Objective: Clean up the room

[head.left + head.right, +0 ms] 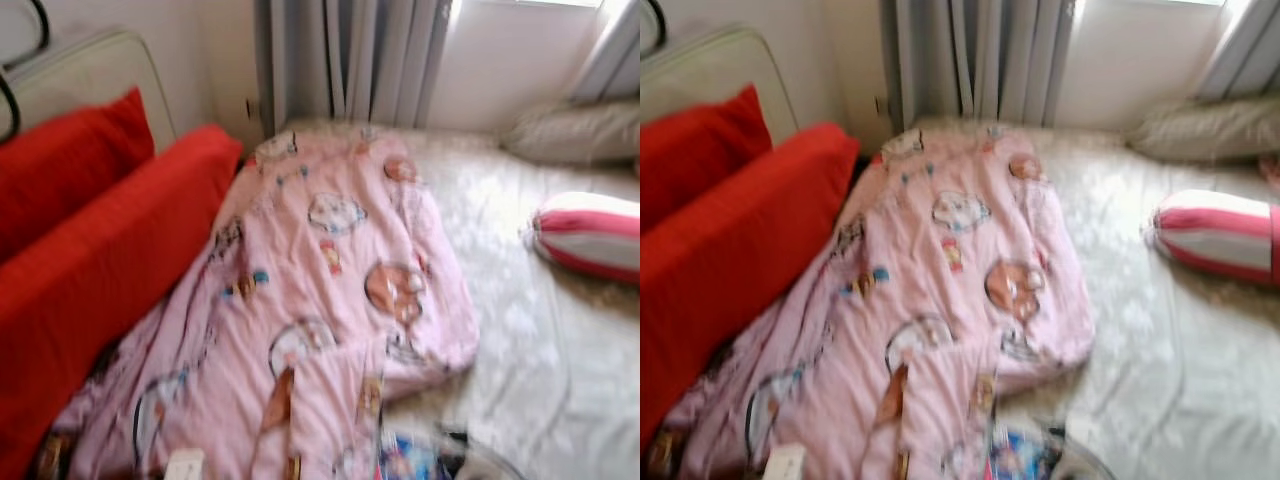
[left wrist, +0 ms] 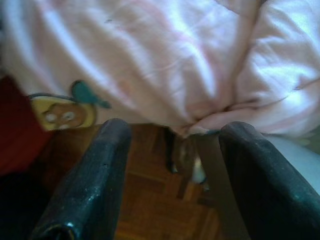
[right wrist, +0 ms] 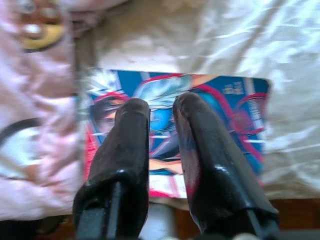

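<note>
Book [image 3: 210, 105] with a bright cartoon cover lies on the bed's near edge beside the pink blanket [image 1: 330, 290], just beyond the right gripper [image 3: 161, 107], whose jaws are nearly together, holding nothing. Left gripper [image 2: 172, 132] is spread below the blanket.

You see a pink blanket [image 1: 330, 300] with small cartoon pictures in brown, white, blue and yellow; two bright red cushions [image 1: 100, 260] sit beside it; the sheet [image 1: 520, 330] is cream white with a faint pattern; a pillow [image 1: 590, 235] has red and white stripes; the curtain [image 1: 360, 60] is grey; the book [image 3: 200, 95] cover is blue, red and white; both grippers' fingers [image 3: 130, 150] are black.
</note>
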{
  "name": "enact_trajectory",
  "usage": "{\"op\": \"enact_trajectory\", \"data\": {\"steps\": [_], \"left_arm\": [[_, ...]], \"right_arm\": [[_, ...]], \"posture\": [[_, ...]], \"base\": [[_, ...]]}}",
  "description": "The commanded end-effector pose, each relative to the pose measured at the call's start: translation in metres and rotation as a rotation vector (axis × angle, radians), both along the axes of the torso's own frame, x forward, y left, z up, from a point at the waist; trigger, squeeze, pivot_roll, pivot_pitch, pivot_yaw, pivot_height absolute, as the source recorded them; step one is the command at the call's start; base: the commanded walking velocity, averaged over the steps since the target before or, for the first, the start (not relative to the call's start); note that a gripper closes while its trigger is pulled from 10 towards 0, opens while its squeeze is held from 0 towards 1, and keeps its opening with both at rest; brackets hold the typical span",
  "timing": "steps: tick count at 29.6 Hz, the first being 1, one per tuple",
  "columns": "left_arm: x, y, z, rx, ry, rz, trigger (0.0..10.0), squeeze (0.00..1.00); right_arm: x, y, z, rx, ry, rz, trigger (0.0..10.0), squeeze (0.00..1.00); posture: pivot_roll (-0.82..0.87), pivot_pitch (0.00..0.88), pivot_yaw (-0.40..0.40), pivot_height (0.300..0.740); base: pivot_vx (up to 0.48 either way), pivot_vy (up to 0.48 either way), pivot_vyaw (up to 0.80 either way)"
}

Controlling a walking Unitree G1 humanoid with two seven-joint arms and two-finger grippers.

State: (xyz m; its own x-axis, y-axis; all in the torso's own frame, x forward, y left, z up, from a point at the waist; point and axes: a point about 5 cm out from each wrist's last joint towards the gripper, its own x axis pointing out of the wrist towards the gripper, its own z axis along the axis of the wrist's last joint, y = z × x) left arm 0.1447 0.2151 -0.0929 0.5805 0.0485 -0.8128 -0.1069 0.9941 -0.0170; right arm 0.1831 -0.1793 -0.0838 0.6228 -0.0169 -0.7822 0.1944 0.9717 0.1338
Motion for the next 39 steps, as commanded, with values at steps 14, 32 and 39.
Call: {"op": "enact_trajectory", "data": {"steps": [14, 32, 39], "left_arm": [[0.093, -0.035, 0.073, -0.124, -0.680, -0.044, 10.0, 0.00], [0.109, -0.040, 0.109, -0.120, -0.844, -0.050, 10.0, 0.00], [0.106, -0.037, 0.112, -0.121, -0.831, -0.044, 10.0, 0.00]], "right_arm": [[0.062, 0.003, 0.064, -0.041, -0.582, 0.097, 10.0, 0.00], [0.059, 0.005, 0.063, -0.081, -0.565, 0.086, 10.0, 0.00], [0.059, 0.003, 0.063, -0.095, -0.558, 0.082, 10.0, 0.00]], "posture": [[0.08, 0.000, -0.049, 0.740], [0.08, 0.049, -0.041, 0.735], [0.08, 0.059, -0.042, 0.690]], "base": [[0.042, 0.000, 0.00], [0.000, 0.000, 0.00], [0.000, 0.000, 0.00]]}}
